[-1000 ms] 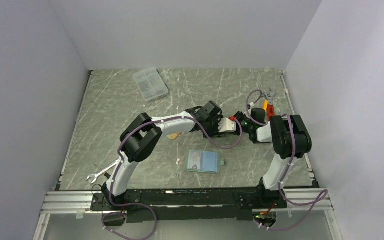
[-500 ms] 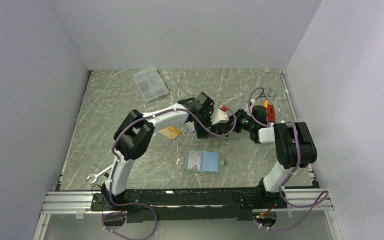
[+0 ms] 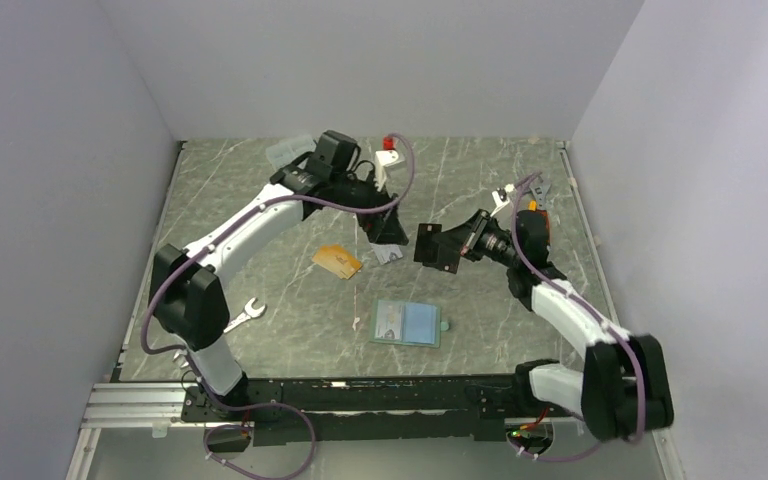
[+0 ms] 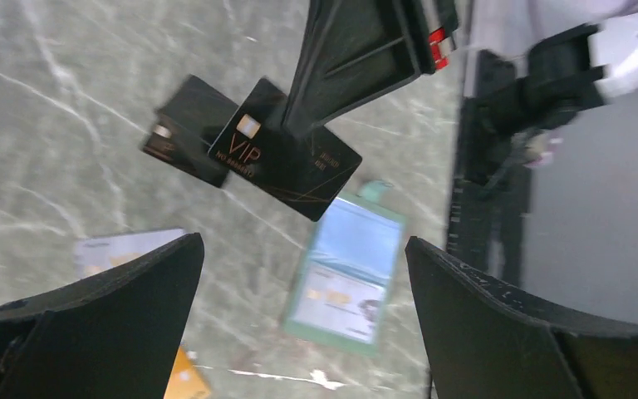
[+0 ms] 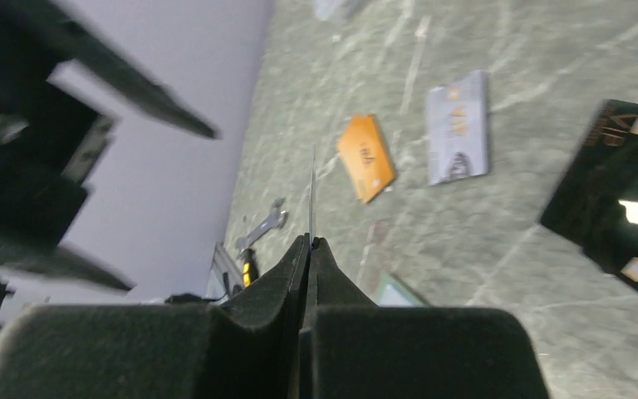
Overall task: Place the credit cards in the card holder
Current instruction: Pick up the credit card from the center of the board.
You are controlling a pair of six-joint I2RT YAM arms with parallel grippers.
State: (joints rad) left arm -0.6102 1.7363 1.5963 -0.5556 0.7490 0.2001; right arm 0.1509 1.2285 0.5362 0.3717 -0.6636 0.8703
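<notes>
Overhead, the left gripper (image 3: 388, 232) hangs by the silvery-white card (image 3: 391, 256). The orange card (image 3: 336, 261) lies near it on the table, and the card holder (image 3: 407, 323) lies open nearer the arm bases. The left wrist view shows the left jaws spread wide and empty, the holder's light blue lining within a grey-green border, and "VIP" lettering on the black card (image 4: 287, 158). The right wrist view shows the right gripper (image 5: 309, 241) pinched together on that card, seen edge-on.

The card holder (image 3: 407, 324) lies open near the table's (image 3: 480, 170) front edge, a wrench (image 3: 243, 313) to its left. Behind it lie the left card (image 3: 336, 261) and right card (image 3: 388, 255), with a third card (image 3: 434, 247) held aloft further right.
</notes>
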